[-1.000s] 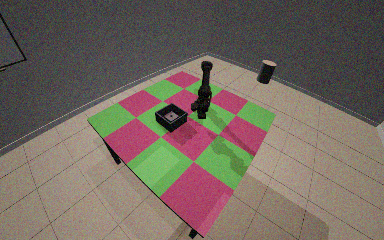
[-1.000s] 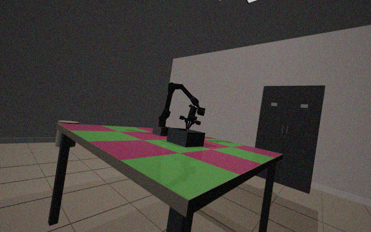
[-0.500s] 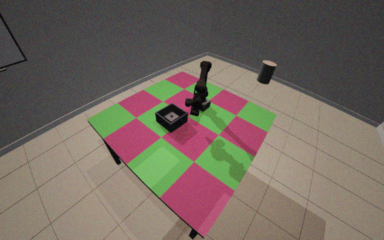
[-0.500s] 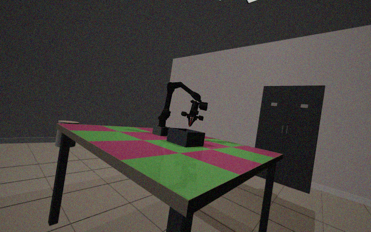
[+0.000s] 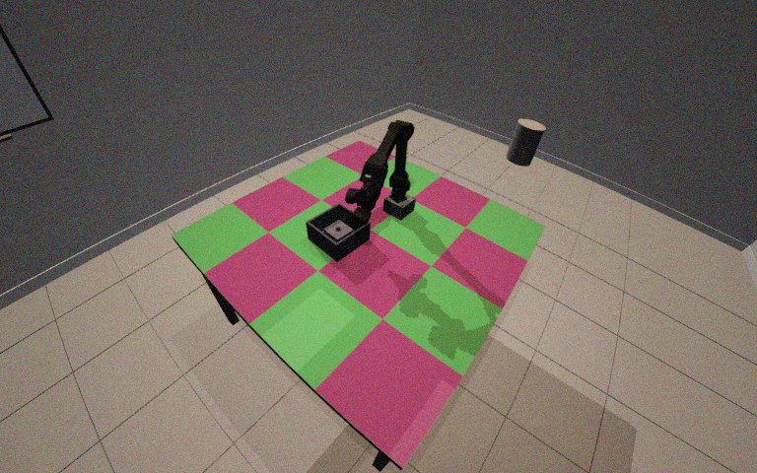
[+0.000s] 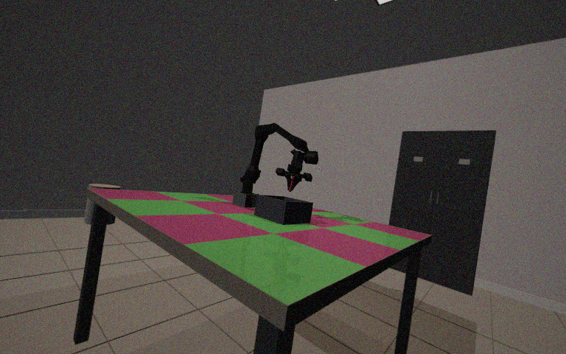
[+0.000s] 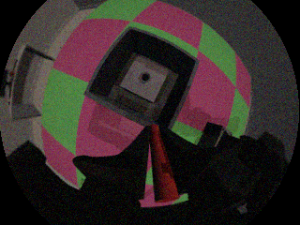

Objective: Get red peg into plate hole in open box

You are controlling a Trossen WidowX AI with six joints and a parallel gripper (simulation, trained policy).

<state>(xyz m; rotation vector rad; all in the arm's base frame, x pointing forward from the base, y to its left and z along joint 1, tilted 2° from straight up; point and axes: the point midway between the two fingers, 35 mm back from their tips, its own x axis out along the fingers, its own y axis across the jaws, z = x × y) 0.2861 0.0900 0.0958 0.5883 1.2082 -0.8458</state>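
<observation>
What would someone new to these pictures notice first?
The bright pink and green checkered table top, filling the middle. On it stands an open dark box. A black gripper grips the red peg above the table.

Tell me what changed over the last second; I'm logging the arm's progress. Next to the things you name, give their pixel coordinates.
The pincer (image 5: 363, 214) (image 6: 290, 188) (image 7: 154, 127) swung toward the open box (image 5: 352, 245) (image 6: 269, 210) (image 7: 109, 67), rising slightly, still shut on the red peg (image 6: 291, 182) (image 7: 164, 173). The box stayed put.
</observation>
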